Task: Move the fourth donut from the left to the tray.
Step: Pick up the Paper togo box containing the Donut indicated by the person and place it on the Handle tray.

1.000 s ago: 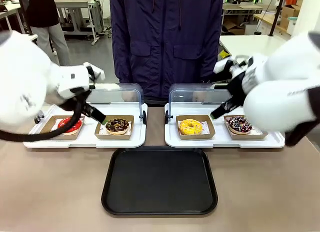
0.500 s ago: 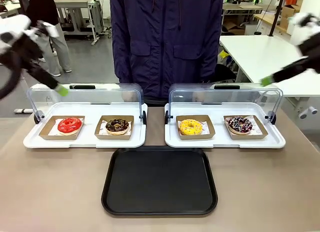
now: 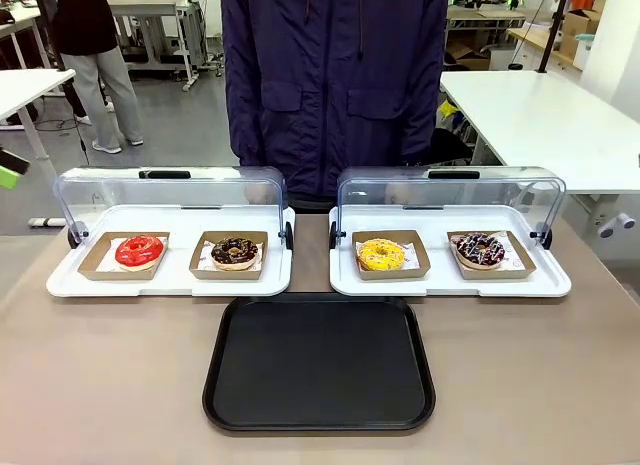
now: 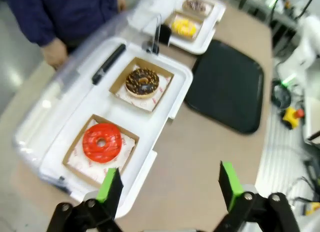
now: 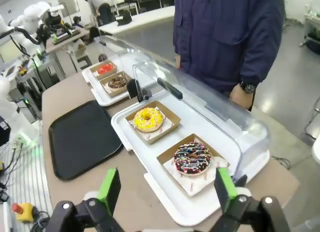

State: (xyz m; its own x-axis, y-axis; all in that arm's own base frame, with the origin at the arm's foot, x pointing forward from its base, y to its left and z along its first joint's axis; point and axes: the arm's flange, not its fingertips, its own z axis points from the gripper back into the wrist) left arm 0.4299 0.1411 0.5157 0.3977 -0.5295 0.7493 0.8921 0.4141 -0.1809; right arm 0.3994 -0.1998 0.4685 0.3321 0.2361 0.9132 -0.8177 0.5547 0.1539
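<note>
The fourth donut (image 3: 480,249), chocolate-glazed with white and pink stripes and coloured sprinkles, sits in its brown cardboard holder (image 3: 492,268) at the right end of the right white display tray (image 3: 450,285), whose clear domed lid (image 3: 450,190) stands open behind it. The yellow-glazed donut (image 3: 381,253) lies just beside it to the left in the same display tray. The tray (image 3: 320,360), black and bare, lies on the surface (image 3: 100,385) in front of the two display trays, centred between them and well apart from the fourth donut. The left display tray (image 3: 170,283) carries a red donut (image 3: 139,250) and a crumb-topped chocolate donut (image 3: 235,250). A person in a dark blue jacket (image 3: 330,75) stands at the far side. In the left wrist view the left jaws are spread wide, green pads (image 4: 109,184) apart with nothing between them, high above the surface near the red donut. In the right wrist view the right jaws are likewise spread and hold nothing, pads (image 5: 223,188) apart, raised well above the fourth donut.
</note>
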